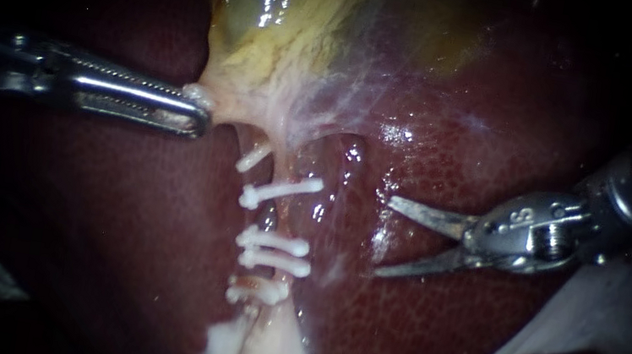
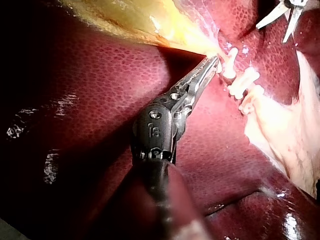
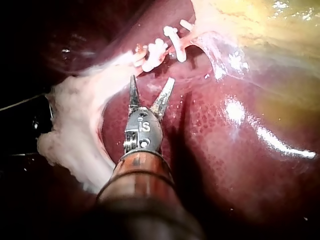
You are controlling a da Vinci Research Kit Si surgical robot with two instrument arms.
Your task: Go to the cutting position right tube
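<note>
Right instrument (image 1: 384,237), blades parted and empty at 3 o'clock, stands apart from the soft, slippery right tube (image 1: 270,216) at centre, probably best cut between its clips (image 1: 275,242), while the left instrument's (image 1: 200,113) jaws clamp the gallbladder (image 1: 269,49).

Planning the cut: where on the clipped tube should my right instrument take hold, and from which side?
Probably the bare stretch of tube between the upper clip and the two clips below. Come from the endoscope view's right: the tube runs crosswise to the open right instrument, which faces it.
</note>
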